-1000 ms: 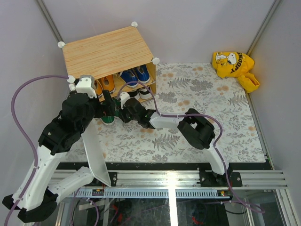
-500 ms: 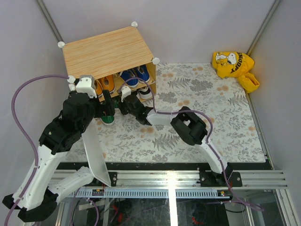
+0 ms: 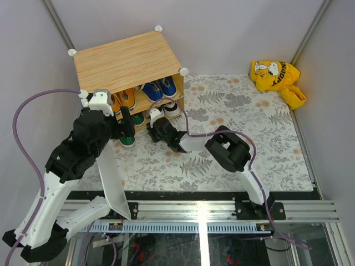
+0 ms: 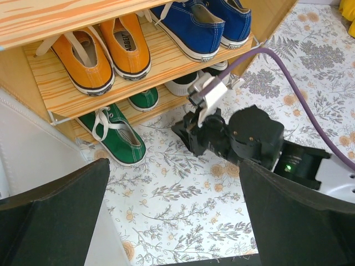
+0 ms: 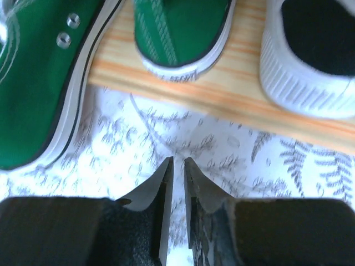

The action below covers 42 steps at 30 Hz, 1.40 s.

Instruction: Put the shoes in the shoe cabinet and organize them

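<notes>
While the cabinet (image 3: 119, 61) is holding the others, one green shoe (image 4: 113, 141) is lying on the mat (image 3: 249, 119) just outside. L gripper (image 4: 177, 238) is hanging spread; R gripper (image 5: 177, 180), nearly pressed together & empty, is hovering beside it. Next, prob.: opening, grabbing, shelving it.

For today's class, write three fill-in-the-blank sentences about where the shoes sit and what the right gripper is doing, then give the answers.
1. The orange pair and the blue pair stand on the ____ shelf of the shoe cabinet.
2. The shoe lying on the patterned table just outside the cabinet is ____ in colour.
3. The right gripper, its fingers almost together, holds ____.

Missing words: upper; green; nothing.
</notes>
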Tool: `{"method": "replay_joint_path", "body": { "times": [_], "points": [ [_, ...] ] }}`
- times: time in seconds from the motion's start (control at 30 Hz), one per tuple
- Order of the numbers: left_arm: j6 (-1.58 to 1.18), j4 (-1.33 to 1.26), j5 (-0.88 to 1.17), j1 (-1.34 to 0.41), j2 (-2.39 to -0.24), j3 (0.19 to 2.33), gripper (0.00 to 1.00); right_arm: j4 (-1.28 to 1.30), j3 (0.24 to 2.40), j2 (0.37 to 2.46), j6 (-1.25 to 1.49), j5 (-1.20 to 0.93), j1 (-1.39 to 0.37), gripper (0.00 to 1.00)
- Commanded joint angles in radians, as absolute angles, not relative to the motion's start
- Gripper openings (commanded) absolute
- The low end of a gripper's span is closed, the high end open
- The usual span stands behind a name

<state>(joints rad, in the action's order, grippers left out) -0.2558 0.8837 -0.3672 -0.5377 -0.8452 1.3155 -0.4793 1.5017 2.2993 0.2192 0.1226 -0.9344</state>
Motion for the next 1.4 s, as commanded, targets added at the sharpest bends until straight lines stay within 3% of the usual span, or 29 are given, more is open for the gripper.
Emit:
{"method": "replay_joint_path", "body": {
  "times": [0.0, 0.27, 0.5, 1.03, 1.37],
  "points": [
    [-0.245, 0.863, -0.383, -0.543, -0.842, 1.327, 1.0, -0.554, 1.426, 2.145, 0.198, 0.051, -0.988, 0.2],
    [-0.249, 0.864, -0.392, -0.543, -0.855, 1.321, 1.0, -0.618, 1.466, 2.228, 0.358, -0.098, -1.024, 0.21],
    [-0.244, 0.862, -0.398, -0.543, -0.855, 1.321, 1.0, -0.677, 1.566, 2.34, 0.414, -0.106, -1.025, 0.22],
    [-0.245, 0.862, -0.421, -0.543, -0.835, 1.307, 1.0, -0.706, 1.821, 2.47, 0.297, 0.219, -1.022, 0.24],
    [-0.245, 0.851, -0.42, -0.543, -0.842, 1.29, 1.0, -0.647, 1.917, 2.539, 0.288, 0.2, -1.003, 0.25]
  ]
}}
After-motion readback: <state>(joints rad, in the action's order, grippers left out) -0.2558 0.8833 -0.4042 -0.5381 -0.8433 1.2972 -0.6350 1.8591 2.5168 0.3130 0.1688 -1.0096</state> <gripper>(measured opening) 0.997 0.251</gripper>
